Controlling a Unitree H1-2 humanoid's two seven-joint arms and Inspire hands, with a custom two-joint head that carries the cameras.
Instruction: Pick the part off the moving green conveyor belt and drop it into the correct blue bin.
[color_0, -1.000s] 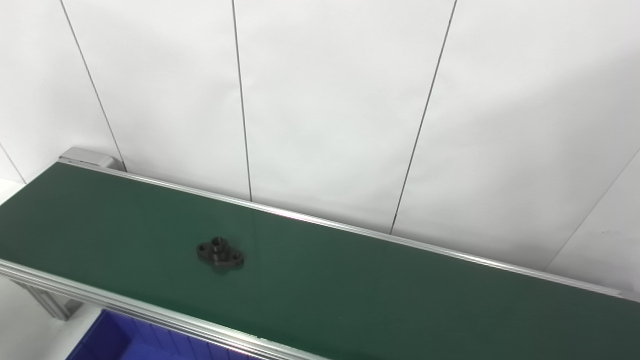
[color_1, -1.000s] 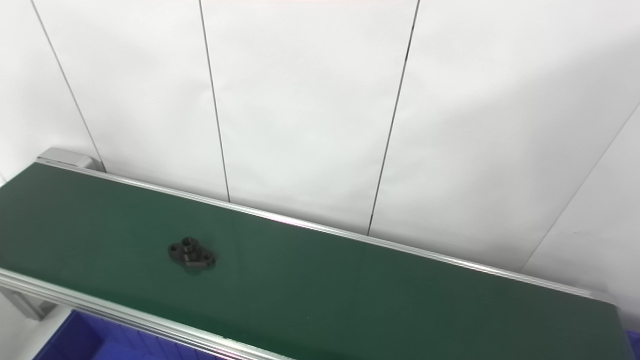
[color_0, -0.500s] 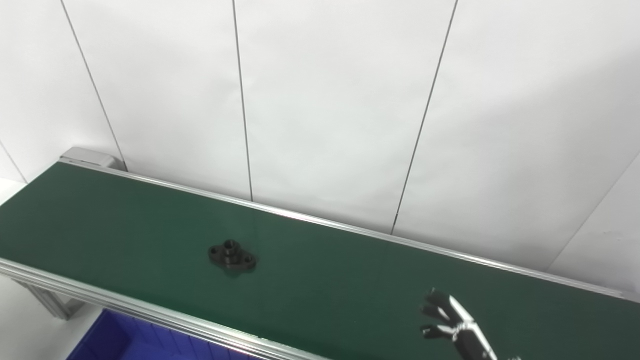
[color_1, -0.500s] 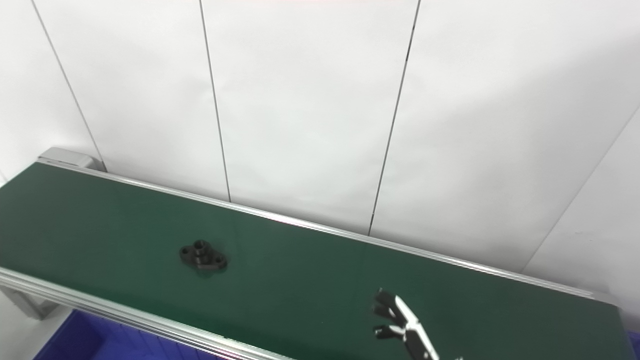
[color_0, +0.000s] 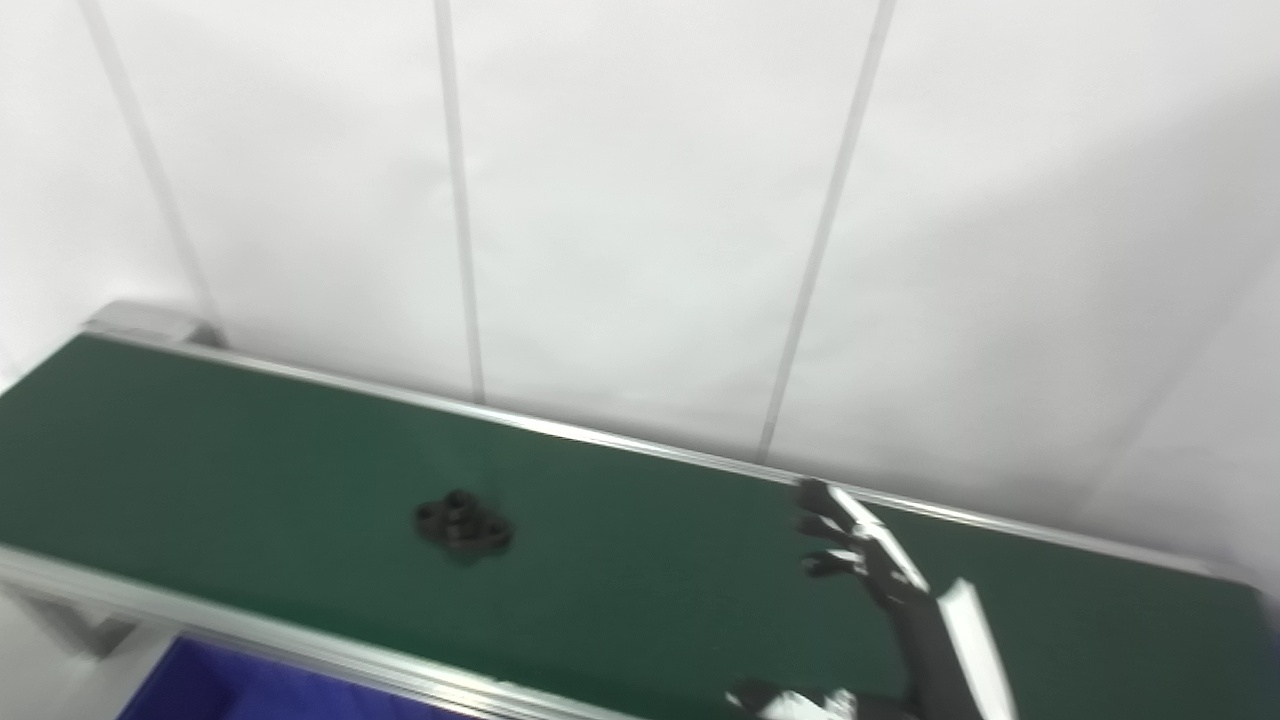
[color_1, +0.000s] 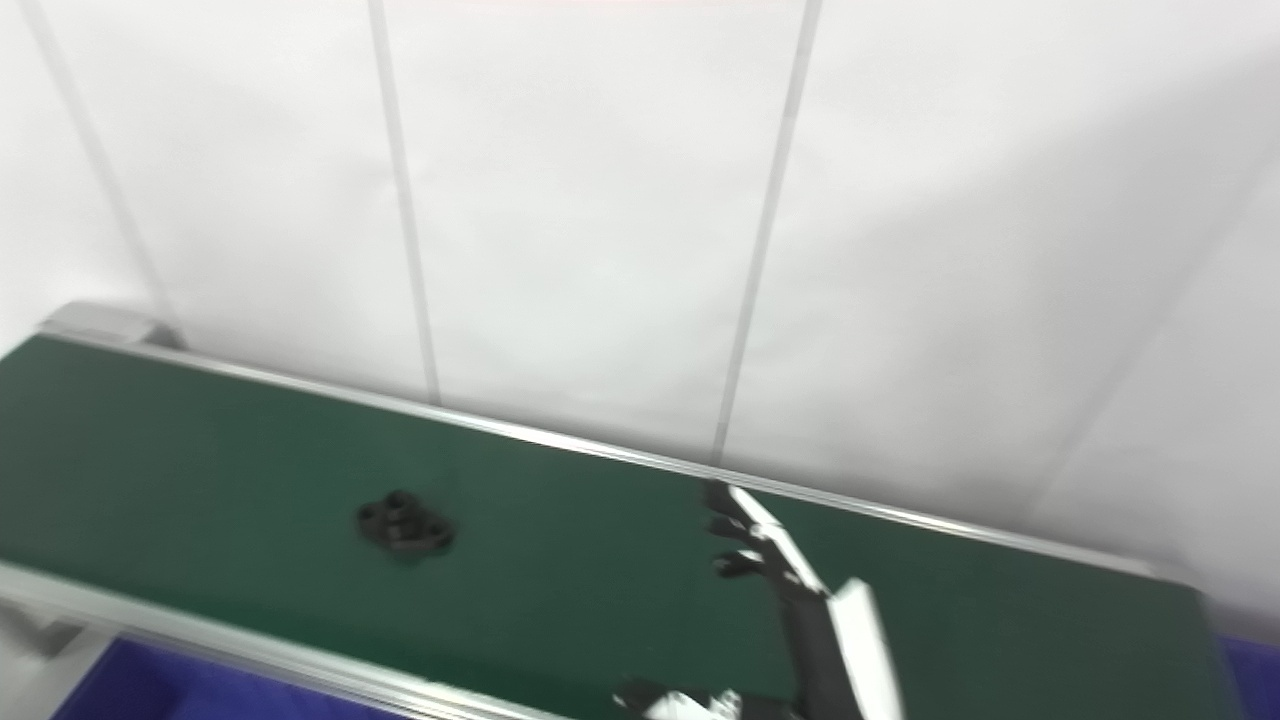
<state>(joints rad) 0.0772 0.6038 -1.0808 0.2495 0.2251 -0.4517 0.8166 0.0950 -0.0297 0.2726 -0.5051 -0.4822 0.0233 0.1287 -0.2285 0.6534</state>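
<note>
robot hand (color_0: 880, 590) spread above belt (color_0: 250, 450); bin (color_0: 220, 690) contents hidden.

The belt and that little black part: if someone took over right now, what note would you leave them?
Right hand: open, raised over the belt, holding nothing, well apart from the part.
Left hand: not in view.
Part: lying flat on the belt, untouched.
Blue bin: below the belt's near rail; only a corner shows.
Done: nothing yet.
Left: grasp the part, lift it, drop it in the correct bin.
</note>
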